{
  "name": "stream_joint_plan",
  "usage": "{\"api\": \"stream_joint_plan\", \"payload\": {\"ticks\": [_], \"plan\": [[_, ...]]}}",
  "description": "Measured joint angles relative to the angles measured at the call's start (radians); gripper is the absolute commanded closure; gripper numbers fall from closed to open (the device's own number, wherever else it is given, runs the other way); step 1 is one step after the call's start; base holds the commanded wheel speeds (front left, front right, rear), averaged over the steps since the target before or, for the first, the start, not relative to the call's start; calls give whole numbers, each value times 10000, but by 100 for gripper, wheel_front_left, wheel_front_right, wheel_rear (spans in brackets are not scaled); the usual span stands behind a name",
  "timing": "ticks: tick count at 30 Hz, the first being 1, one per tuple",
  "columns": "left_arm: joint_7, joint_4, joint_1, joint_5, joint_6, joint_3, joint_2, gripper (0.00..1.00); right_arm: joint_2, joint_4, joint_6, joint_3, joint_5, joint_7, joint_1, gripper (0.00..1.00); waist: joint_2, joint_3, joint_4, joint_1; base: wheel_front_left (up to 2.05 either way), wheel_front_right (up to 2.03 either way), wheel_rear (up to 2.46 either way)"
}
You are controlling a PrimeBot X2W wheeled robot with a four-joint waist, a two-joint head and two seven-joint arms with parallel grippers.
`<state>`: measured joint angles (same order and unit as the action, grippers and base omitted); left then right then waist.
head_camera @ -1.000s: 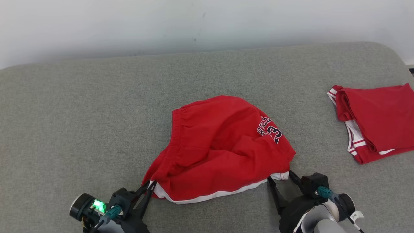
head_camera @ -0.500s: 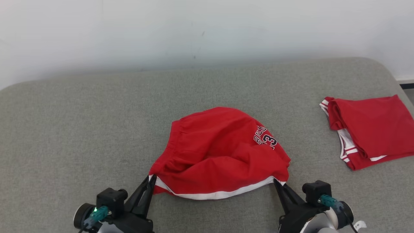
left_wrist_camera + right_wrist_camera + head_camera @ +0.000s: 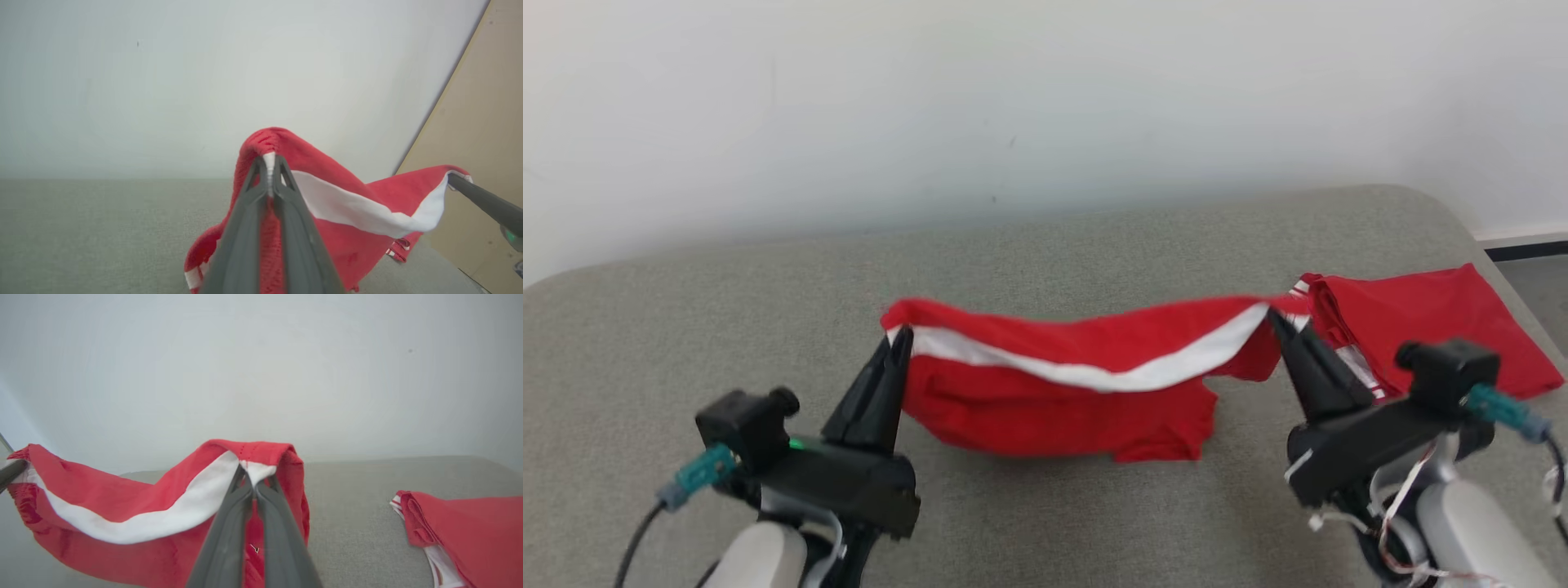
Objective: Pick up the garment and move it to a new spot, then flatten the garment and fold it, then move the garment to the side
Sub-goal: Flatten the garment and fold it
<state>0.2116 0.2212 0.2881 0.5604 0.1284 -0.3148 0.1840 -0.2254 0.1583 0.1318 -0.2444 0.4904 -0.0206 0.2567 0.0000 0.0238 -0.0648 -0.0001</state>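
Lifted since a second ago, the garment (image 3: 1054,416) hangs between left end effector (image 3: 903,335) and right end effector (image 3: 1271,315) in the head view, white hem up, long axis running from one to the other. Left wrist view: jaws pinch a hem corner. Right wrist view: likewise. Pick-up underway, I judge; next, carry both ends together.

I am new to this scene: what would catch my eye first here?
A red fabric garment with a white hem band hangs stretched between the left gripper and right gripper, both shut on its corners, over the grey upholstered surface. A second, folded red garment lies at the right.
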Motion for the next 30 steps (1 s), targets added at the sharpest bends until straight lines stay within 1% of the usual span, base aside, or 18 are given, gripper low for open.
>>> {"api": "stream_joint_plan", "payload": {"ticks": [4, 7, 10, 11, 14, 17, 18, 20, 21, 22, 23, 25, 27, 30], "plan": [[-470, -472, 648, 688, 10, 96, -92, 100, -303, -1030, 0, 186, 253, -644, 574, 100, 0, 32, -167, 0, 0, 0, 0], [-869, -711, 1337, 1112, 10, 113, -88, 100, -472, -1565, 0, 372, 414, -991, 1317, 100, 0, -69, -276, 0, 0, 0, 0], [-1315, -838, 2132, 1434, 12, 196, -17, 100, -688, -1870, 0, 497, 341, -1407, 2325, 100, 0, -289, -377, 0, 0, 0, 0], [-1473, -867, 2422, 1674, 12, 280, 0, 100, -694, -1941, 0, 516, 337, -1534, 2708, 100, 1, -397, -412, 0, 0, 0, 0], [-1979, -920, 3509, 1916, 8, 485, 155, 100, -692, -1925, 0, 445, 322, -1820, 4085, 100, 1, -813, -520, 1, 0, 0, 0], [-2406, -855, 4840, 2054, -56, 763, 322, 100, -648, -1352, 0, 322, 217, -1956, 5596, 100, 1, -1386, -628, 2, 0, 0, 0], [-2610, -777, 5761, 2180, -157, 945, 378, 100, -583, -790, 0, 253, 151, -1994, 6612, 100, 1, -1857, -699, 3, 0, 0, 0], [-2711, -593, 6678, 2199, -330, 1139, 399, 100, -529, -144, 0, 215, 54, -1925, 7655, 100, 2, -2381, -759, 4, 0, 0, 0], [-2711, -593, 6678, 2199, -330, 1139, 399, 100, -529, -144, 0, 215, 54, -1925, 7655, 100, 2, -2381, -759, 4, 0, 0, 0], [-2715, -483, 7116, 2197, -384, 1223, 405, 100, -485, 230, 0, 245, -31, -1868, 8152, 100, 1, -2654, -785, 4, 0, 0, 0], [-2575, -240, 8017, 2111, -506, 1356, 389, 100, -376, 959, 0, 313, -203, -1643, 9124, 100, 2, -3227, -832, 5, 0, 0, 0], [-2278, 79, 8861, 1894, -589, 1488, 368, 100, -188, 1699, 0, 491, -293, -1337, 10059, 100, 2, -3803, -872, 5, 0, 0, 0], [-1933, 368, 9614, 1712, -587, 1557, 372, 100, 67, 2297, 0, 765, -330, -872, 10948, 100, 3, -4385, -906, 6, 0, 0, 0], [-1306, 723, 10545, 1557, -543, 1682, 370, 100, 261, 2836, 0, 1064, -715, 71, 12100, 100, 3, -5218, -950, 7, 0, 0, 0]]}}
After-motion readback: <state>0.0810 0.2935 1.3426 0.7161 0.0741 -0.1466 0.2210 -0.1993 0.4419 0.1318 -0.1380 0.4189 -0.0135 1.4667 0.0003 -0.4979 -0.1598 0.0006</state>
